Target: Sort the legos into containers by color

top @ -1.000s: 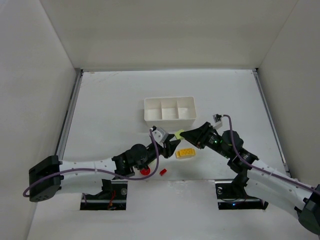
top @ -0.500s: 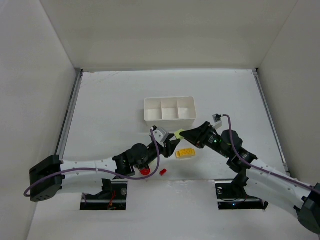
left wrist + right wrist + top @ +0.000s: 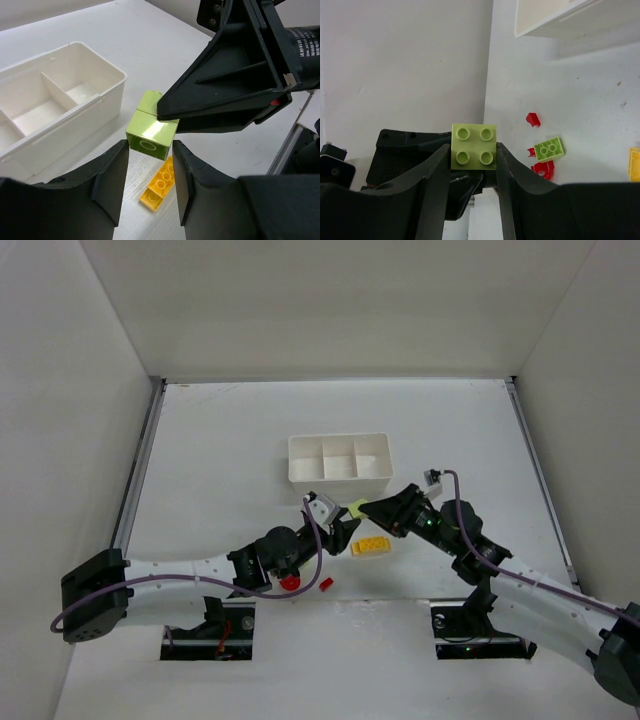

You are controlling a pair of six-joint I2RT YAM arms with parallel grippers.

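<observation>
Lego, square, glossy green (four studs)

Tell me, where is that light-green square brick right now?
The light-green brick is near the middle of the top view, held by the right gripper between the white tray and the yellow brick, with the open left gripper beside it.

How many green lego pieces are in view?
2. A light-green square studded plastic brick in the right gripper; a small green two-stud brick on the table beside red bits. Others may be hidden.
</observation>
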